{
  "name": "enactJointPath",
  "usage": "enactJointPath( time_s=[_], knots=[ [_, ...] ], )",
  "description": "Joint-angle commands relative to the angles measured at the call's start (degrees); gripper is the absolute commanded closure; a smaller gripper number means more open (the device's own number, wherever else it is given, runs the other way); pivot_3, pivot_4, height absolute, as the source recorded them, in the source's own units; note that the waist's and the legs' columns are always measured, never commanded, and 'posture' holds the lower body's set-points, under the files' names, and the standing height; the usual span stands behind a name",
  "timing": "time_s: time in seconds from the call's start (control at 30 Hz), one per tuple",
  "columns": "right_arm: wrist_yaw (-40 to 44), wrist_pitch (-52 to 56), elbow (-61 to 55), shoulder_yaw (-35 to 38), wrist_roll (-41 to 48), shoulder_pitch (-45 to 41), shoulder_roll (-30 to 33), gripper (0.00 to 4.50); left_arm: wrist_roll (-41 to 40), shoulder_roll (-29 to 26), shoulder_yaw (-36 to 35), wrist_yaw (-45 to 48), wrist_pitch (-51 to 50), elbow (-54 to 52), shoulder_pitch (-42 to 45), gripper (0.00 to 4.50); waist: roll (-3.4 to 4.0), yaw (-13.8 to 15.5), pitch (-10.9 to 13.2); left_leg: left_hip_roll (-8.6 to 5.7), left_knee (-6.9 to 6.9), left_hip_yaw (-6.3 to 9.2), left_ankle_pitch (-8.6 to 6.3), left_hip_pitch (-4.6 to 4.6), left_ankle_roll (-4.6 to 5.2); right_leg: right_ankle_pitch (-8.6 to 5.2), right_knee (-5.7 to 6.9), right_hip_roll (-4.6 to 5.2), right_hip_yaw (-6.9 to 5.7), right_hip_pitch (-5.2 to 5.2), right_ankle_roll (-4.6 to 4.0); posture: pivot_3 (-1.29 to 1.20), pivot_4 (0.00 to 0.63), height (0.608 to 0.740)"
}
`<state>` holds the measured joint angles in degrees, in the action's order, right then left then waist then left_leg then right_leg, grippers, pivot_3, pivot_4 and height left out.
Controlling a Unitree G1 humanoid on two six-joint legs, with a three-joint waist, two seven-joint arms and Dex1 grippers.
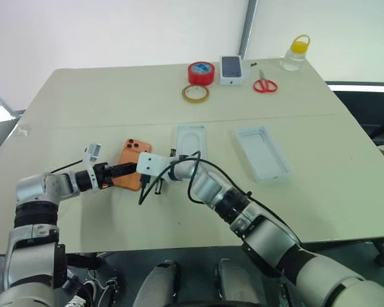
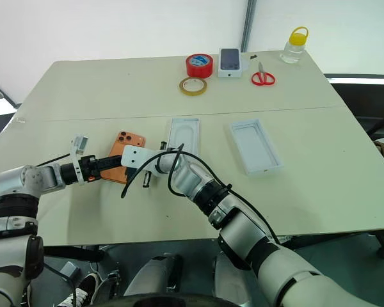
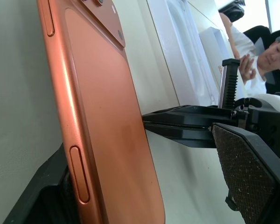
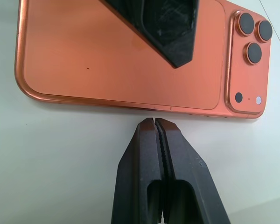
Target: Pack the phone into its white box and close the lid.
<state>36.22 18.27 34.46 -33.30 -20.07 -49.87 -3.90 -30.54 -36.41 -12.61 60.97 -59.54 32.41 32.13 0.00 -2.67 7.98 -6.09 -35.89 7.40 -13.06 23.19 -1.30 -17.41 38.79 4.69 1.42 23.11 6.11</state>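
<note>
Right wrist view: right tool (image 4: 155, 120), fingers pressed together, touches the phone (image 4: 121, 56) edge; left tool (image 1: 125, 171) spread astride the phone.

A pale beige bench (image 1: 115, 96) fills mid-frame, white walls behind, a grey pole (image 1: 246, 29) at upper centre.
</note>
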Motion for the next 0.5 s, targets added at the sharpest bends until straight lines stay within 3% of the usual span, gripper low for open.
enactJointPath(
  time_s=[0.03,0.33,0.43,0.5],
  knots=[
    [0.51,0.34,-1.06,-0.40,-0.53,0.44,-0.01,4.50,0.29,0.50,-0.17,-2.51,-0.96,1.16,-1.39,1.89,-0.01,-0.04,0.00,0.00,0.00,0.00,0.00,0.01,0.00,0.00,0.00,0.00,0.00,0.01,0.00,0.00,0.150,0.740],
    [0.62,0.16,-1.75,-0.64,-0.80,0.77,0.16,4.50,-1.01,0.88,-1.26,-4.06,-1.73,0.93,-2.28,1.89,-0.01,-0.03,0.00,0.00,0.02,0.00,0.00,0.03,0.00,0.00,0.00,0.00,0.00,0.04,0.00,0.00,0.150,0.740],
    [0.58,0.13,-1.94,-0.67,-0.87,0.87,0.24,4.50,-1.73,1.05,-1.91,-4.57,-2.11,0.65,-2.56,2.73,-0.01,-0.07,0.00,0.01,0.02,0.00,0.00,0.03,0.00,0.00,0.00,0.00,0.01,0.05,0.00,0.00,0.150,0.740],
    [0.61,0.04,-2.08,-0.70,-0.93,0.94,0.40,4.50,-2.09,1.07,-1.96,-4.75,-2.41,0.42,-2.84,3.74,-0.01,-0.07,0.00,0.01,0.03,0.00,0.00,0.04,0.00,0.00,0.00,0.00,0.01,0.07,0.00,0.00,0.150,0.740]
  ],
)
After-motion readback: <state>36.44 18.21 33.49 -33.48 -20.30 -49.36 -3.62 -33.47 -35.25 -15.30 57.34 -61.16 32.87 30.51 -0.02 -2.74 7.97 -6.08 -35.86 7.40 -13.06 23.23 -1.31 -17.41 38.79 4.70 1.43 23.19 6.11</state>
